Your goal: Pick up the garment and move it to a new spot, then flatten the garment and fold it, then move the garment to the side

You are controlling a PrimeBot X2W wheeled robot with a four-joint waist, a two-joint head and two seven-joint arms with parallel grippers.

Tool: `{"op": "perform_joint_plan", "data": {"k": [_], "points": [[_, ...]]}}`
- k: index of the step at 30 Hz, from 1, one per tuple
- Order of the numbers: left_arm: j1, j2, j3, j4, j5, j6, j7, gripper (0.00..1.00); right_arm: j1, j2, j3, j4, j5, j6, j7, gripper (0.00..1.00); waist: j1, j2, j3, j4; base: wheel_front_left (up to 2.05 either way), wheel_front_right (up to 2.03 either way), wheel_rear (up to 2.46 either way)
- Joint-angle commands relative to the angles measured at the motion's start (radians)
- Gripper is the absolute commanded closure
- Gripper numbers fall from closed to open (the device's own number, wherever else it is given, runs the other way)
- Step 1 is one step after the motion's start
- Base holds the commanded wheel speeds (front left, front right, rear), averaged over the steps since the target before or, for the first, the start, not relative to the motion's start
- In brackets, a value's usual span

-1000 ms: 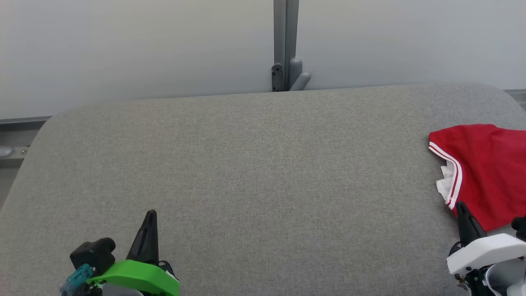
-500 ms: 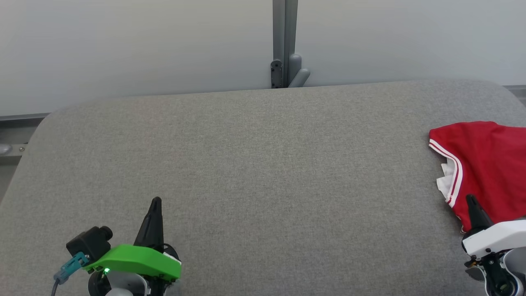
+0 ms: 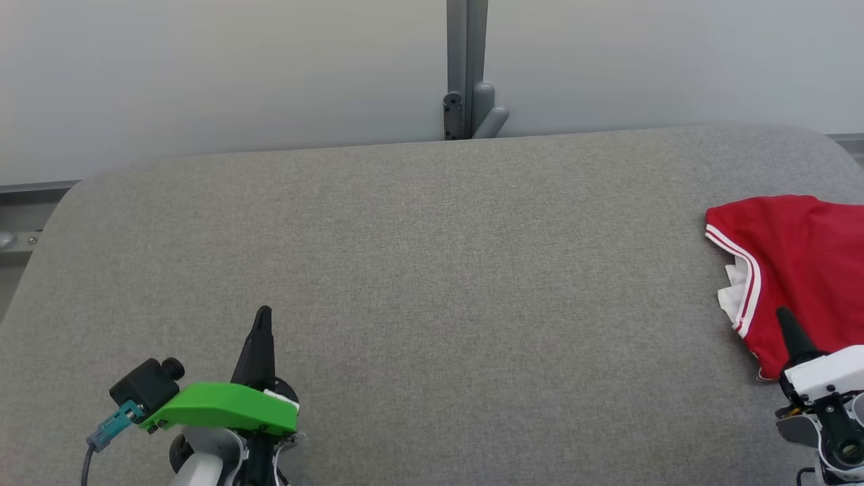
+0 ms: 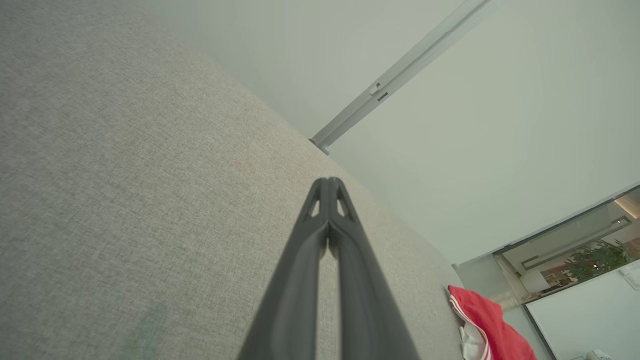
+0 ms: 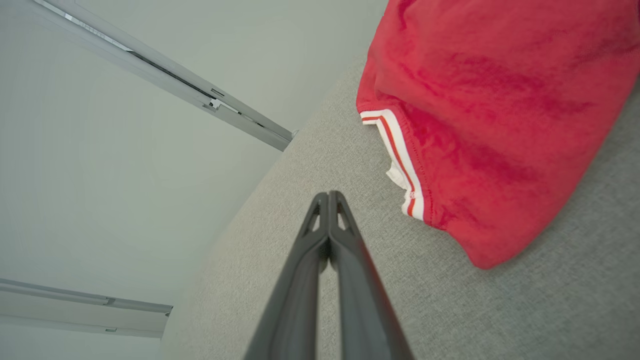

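One grey woven-fabric table (image 3: 432, 270) with rounded corners, pale wall (image 3: 202, 67) and grey metal post (image 3: 466, 61) behind. Red garment (image 3: 803, 270) with white-striped hem lies at the table's right edge. Right gripper (image 3: 783, 312) tip shows against its near edge; left gripper (image 3: 263, 312) sits lower left over bare cloth. Left wrist: jaws pressed together, garment well apart. Right wrist: jaws pressed together, empty, tip just beside the striped hem.

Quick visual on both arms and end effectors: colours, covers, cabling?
The left end effector has two long dark tapered fingers with cut-out tips, a green cover at the wrist, and a black camera block with a teal connector and grey cable. The right end effector has the same dark fingers and a white cover.
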Motion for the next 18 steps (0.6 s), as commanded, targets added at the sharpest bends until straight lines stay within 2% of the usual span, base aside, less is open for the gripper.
{"op": "perform_joint_plan", "data": {"k": [1,18], "points": [[-0.036,-0.002,0.003,-0.001,-0.032,-0.007,-0.008,1.0,-0.033,-0.013,-0.012,0.002,0.028,0.0,0.01,1.0,0.0,0.0,0.001,0.0,0.0,0.0,0.0],[-0.098,-0.034,-0.003,0.056,-0.212,-0.044,-0.021,1.0,-0.102,-0.029,-0.07,0.077,0.205,0.0,0.083,1.0,0.0,0.0,0.015,-0.002,0.0,0.0,0.0]]}}
